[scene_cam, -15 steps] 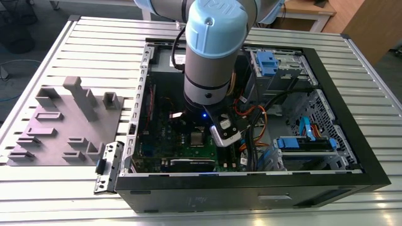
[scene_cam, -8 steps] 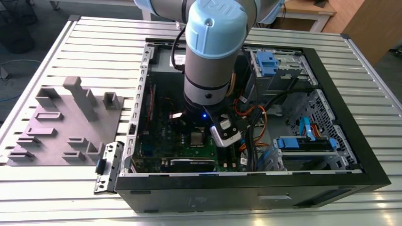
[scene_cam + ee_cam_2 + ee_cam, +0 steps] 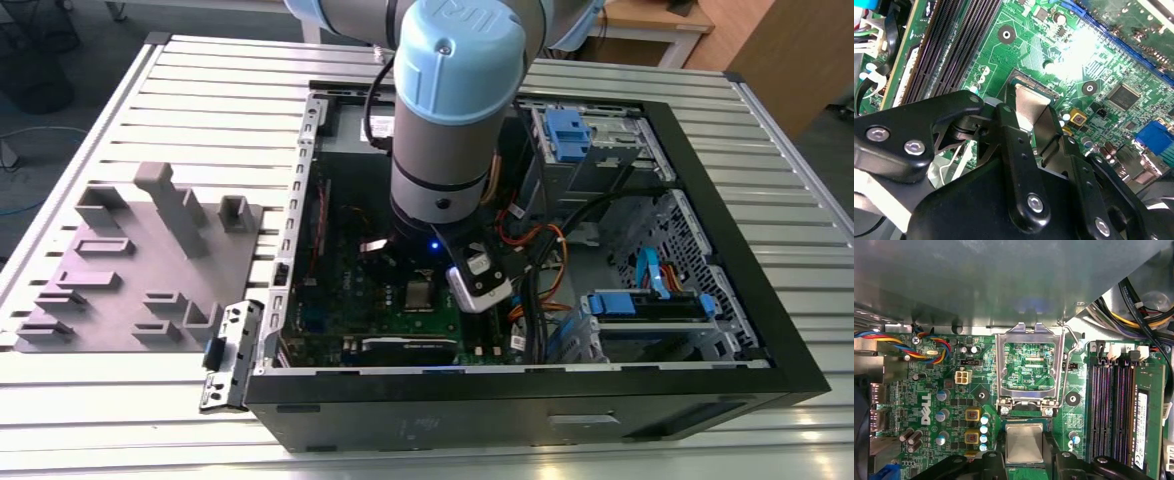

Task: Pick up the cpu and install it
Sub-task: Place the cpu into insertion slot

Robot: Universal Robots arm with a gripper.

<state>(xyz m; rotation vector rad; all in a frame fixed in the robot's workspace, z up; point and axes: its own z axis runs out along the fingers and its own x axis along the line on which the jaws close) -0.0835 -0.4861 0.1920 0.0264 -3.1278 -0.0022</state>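
Item: robot arm, reaching down into an open computer case that lies on a slatted metal table.

Gripper: black fingers closed to a narrow gap, one against each of two opposite sides of the cpu. Nothing else is in its hold.

Cpu: silver top upward, between the fingers in both wrist views and low over the green motherboard. It is just beside the hinge end of the metal load frame, which stands swung open. Whether it rests on the socket under it cannot be told.

Beside the frame: rows of dark memory slots and a bundle of coloured wires.

On the table, at the exterior view's left, close beside the case: a grey plastic tray with raised blocks.
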